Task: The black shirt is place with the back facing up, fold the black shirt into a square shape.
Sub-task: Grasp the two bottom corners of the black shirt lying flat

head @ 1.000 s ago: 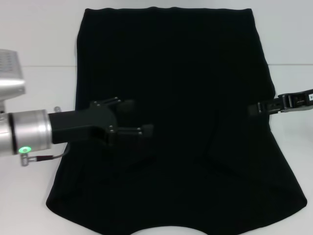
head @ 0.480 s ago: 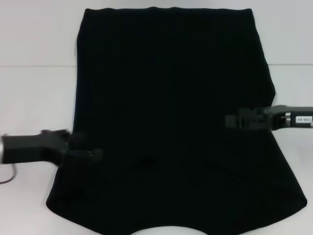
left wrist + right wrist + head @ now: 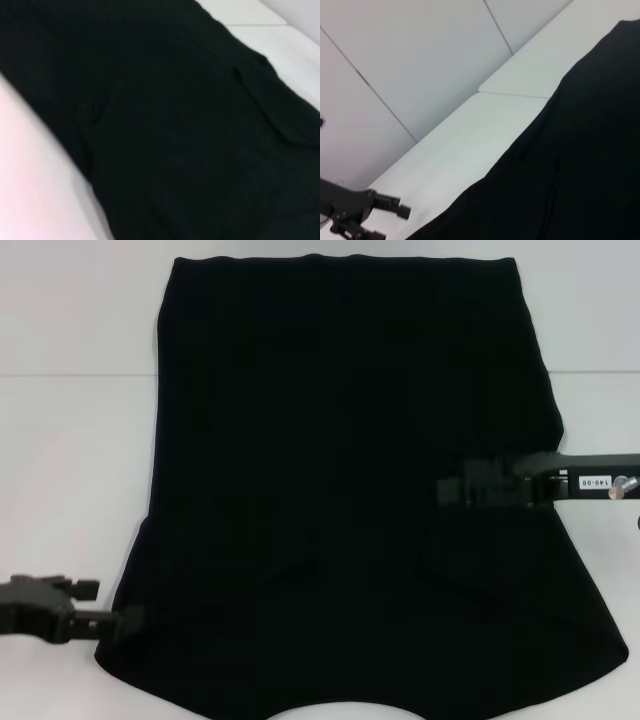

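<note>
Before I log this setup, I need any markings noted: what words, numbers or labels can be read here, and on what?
"140-08", roughly: small white label on the right arm behind the right gripper, head view; digits blurred, reading uncertain.
Black shirt: no readable print.
Left gripper, white table: no text.

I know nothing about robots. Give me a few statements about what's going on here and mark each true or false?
1. The black shirt lies spread flat on the white table. True.
2. The left gripper is over the middle of the shirt. False: it sits at the shirt's near left corner.
3. The right gripper reaches in over the shirt's right side. True.
4. The shirt is already folded into a square. False: it is still spread out.
5. The shirt carries a large white print. False: it looks plain black.
</note>
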`<state>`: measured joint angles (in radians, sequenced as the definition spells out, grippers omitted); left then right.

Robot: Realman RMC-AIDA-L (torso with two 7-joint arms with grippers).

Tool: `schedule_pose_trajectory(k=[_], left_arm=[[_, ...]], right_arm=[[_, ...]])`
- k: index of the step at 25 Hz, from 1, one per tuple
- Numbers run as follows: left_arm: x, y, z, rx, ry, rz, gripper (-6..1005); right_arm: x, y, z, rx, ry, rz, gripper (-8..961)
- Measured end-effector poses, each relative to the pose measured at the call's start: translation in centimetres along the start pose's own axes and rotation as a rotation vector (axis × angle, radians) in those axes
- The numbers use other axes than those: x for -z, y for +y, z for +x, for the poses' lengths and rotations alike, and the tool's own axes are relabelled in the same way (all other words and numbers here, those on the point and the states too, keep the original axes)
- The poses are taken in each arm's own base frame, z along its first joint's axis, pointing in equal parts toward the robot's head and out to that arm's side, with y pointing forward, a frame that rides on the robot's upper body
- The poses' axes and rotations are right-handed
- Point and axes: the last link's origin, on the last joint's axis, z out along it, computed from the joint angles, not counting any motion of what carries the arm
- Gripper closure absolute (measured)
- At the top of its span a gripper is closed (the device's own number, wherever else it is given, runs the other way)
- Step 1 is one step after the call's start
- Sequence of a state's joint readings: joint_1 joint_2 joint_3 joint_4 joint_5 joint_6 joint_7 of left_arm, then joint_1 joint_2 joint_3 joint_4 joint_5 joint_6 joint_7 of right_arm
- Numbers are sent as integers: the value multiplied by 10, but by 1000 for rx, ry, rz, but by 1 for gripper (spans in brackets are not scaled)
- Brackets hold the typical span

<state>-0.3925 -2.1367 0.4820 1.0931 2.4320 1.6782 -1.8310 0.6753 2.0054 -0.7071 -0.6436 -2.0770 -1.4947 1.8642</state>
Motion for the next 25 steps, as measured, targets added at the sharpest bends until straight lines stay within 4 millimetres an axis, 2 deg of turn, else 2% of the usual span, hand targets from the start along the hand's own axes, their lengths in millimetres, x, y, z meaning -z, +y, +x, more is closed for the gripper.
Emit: schedule_pose_trajectory(k=[9,25], left_arm=[[-9,2,-14,24,-42,4,38],[-20,0,-14,-11,-92,18,49]], right_arm=[[0,-1,-9,16,-4,3,29],[-8,10,3,78,149,-61,28]])
